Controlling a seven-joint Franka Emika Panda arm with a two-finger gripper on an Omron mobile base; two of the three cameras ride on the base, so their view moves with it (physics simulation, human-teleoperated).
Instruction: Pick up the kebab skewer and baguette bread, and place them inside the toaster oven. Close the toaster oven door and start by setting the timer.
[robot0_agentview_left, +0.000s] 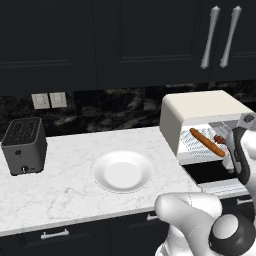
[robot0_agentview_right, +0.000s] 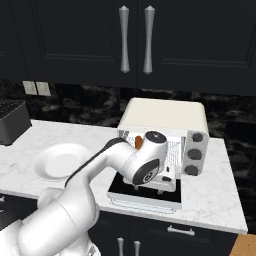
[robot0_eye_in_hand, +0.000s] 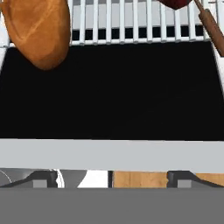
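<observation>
The toaster oven (robot0_agentview_left: 200, 112) sits on the white marble counter (robot0_agentview_left: 65, 192) against the dark backsplash, its cream body open at the front and the toaster oven door (robot0_agentview_right: 145, 195) folded down flat, dark glass facing up. The baguette bread (robot0_agentview_left: 206, 142) lies on the wire rack (robot0_eye_in_hand: 131, 19) inside the oven, running diagonally from the back left toward the front right in the left base view; in the hand view its rounded orange-brown end (robot0_eye_in_hand: 37, 30) overhangs the front edge of the rack at the upper left. The kebab skewer (robot0_agentview_left: 219, 139) is also on the rack, just beside the baguette on its right, with a dark red chunk (robot0_eye_in_hand: 175, 3) and the wooden stick showing at the top right of the hand view. The arm reaches from the base to the oven front, and the hand hangs low over the lowered door, in front of the oven opening. The fingers (robot0_eye_in_hand: 43, 178) show as two dark tips set far apart at the bottom of the hand view, spread wide with nothing between them. A white plate (robot0_agentview_left: 122, 171) rests on the counter to the left of the oven, well apart from it, and a small black slot toaster (robot0_agentview_left: 24, 145) stands further left near the wall. The oven's three dark knobs (robot0_agentview_right: 194, 152) run down its right side.
</observation>
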